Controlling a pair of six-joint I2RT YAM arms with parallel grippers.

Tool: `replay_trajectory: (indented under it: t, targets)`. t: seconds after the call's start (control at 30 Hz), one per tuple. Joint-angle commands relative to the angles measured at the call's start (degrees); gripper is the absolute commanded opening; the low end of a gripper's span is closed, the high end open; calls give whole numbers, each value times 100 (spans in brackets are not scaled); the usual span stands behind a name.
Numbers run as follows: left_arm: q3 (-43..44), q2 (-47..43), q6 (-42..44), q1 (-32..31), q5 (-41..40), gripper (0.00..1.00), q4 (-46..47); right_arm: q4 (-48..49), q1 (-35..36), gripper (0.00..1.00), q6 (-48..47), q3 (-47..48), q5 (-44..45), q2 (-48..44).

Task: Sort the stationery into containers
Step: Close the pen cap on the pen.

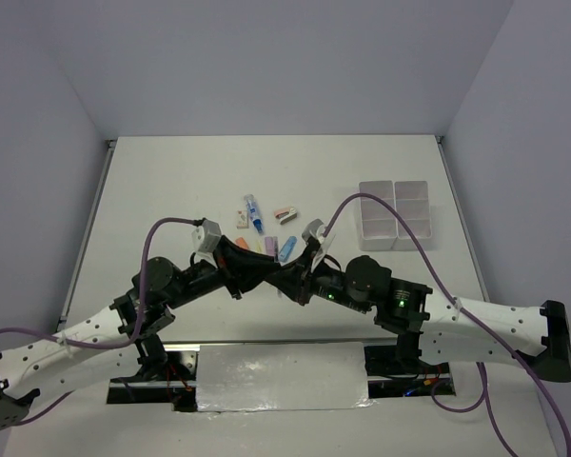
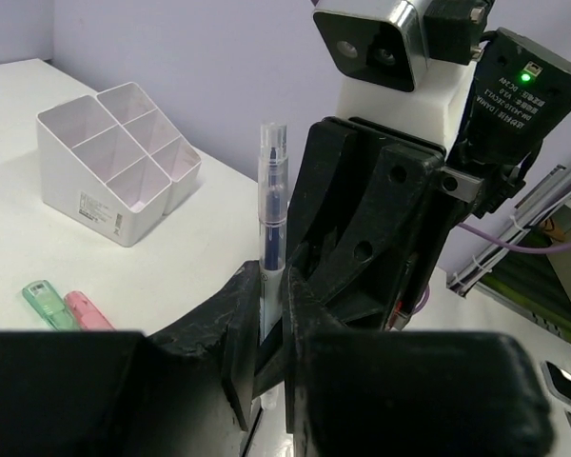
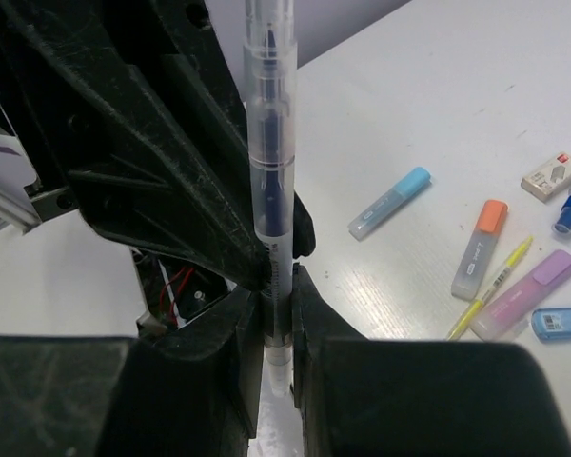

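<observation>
A clear blue-ink pen is pinched by both the left hand and the right hand, well apart from the compartment bin; it is judged light, stiff and slippery, best gripped mid-barrel

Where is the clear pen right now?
The clear pen stands upright in both wrist views, gripped by the left gripper and the right gripper, at the near middle of the table, just short of the loose markers.
</observation>
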Motion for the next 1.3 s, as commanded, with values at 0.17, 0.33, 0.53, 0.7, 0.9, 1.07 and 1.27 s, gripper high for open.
replay_trajectory:
  t: [0.17, 0.33, 0.53, 0.7, 0.9, 1.07, 1.27]
  targets:
    - [602, -48, 257, -13, -347, 63, -165, 161, -12, 0, 36, -70, -87, 31]
    - [953, -215, 599, -13, -602, 62, -421, 56, -20, 0, 27, -61, -280, 76]
    - [1086, -172, 714, -13, -654, 59, -465, -6, -11, 0, -16, 9, -473, 207]
    - [1103, 39, 671, -13, -602, 55, -474, -50, -12, 0, -43, 35, -474, 243]
    - [963, 172, 565, -13, -400, 41, -289, -112, -11, 0, -34, 70, -237, 208]
    - [822, 172, 486, -13, -426, 28, -228, -200, -12, 0, -78, 132, -236, 172]
    - [796, 242, 442, -4, -329, 17, -201, -235, -3, 0, -78, 185, -219, 164]
